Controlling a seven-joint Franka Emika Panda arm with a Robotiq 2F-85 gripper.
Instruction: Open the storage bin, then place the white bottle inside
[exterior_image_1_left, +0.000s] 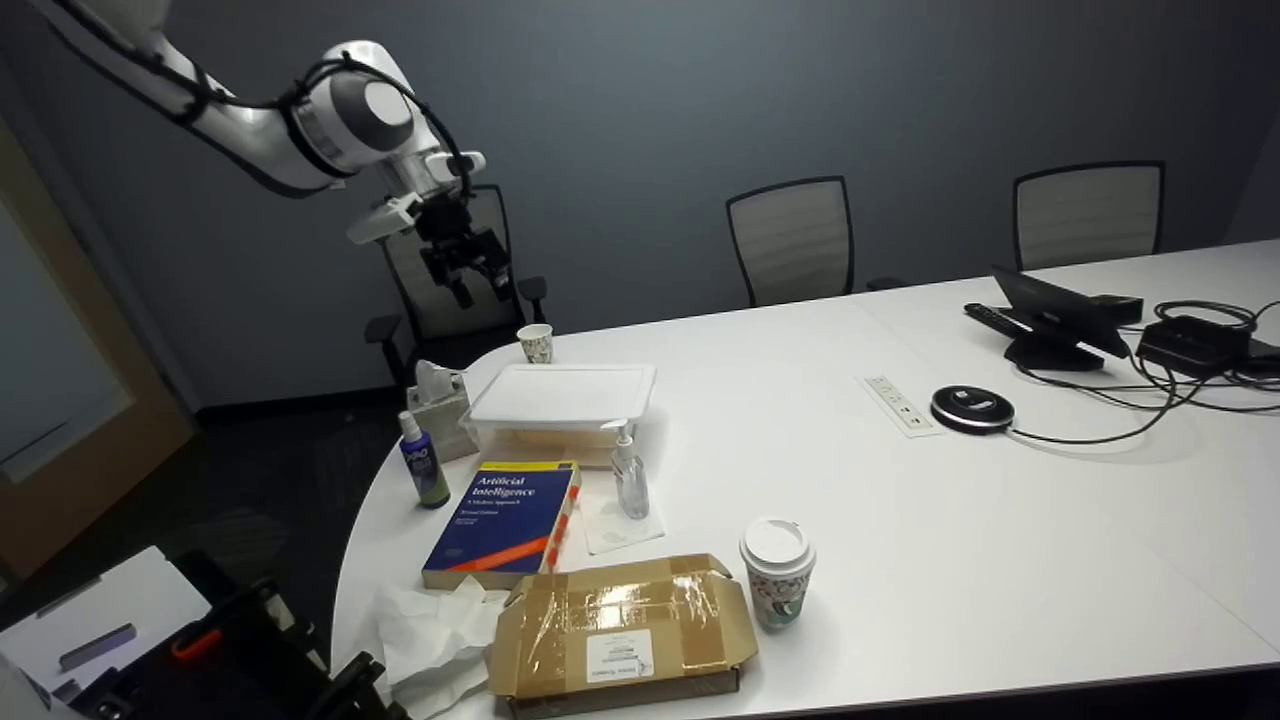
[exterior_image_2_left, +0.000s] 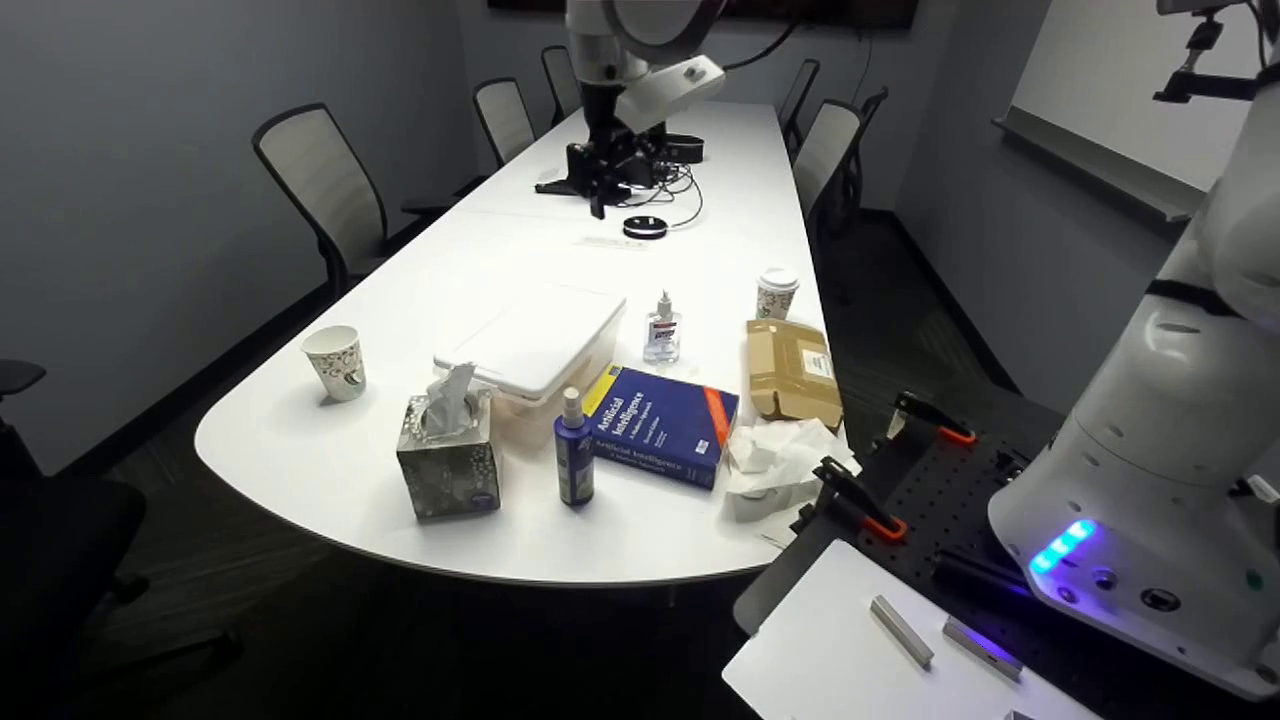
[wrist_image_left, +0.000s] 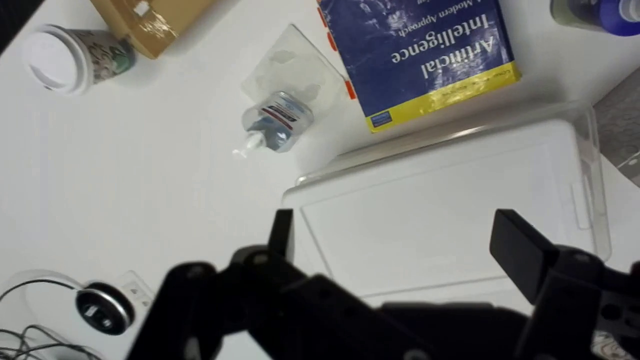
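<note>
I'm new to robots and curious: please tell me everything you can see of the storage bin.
The storage bin is a shallow rectangular box, translucent and plastic-looking, something yellowish showing through its side. A flat white lid covers it, but the rim shows past two lid edges, so it may sit loose. The bin lies flat on the table between book and lidless cup. The gripper isn't touching it; whether the tissue box does is unclear.

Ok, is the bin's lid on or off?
On: the lid lies atop the storage bin in both exterior views. Whether it's fastened, I cannot tell: clear rim shows beyond it in the wrist view.
</note>
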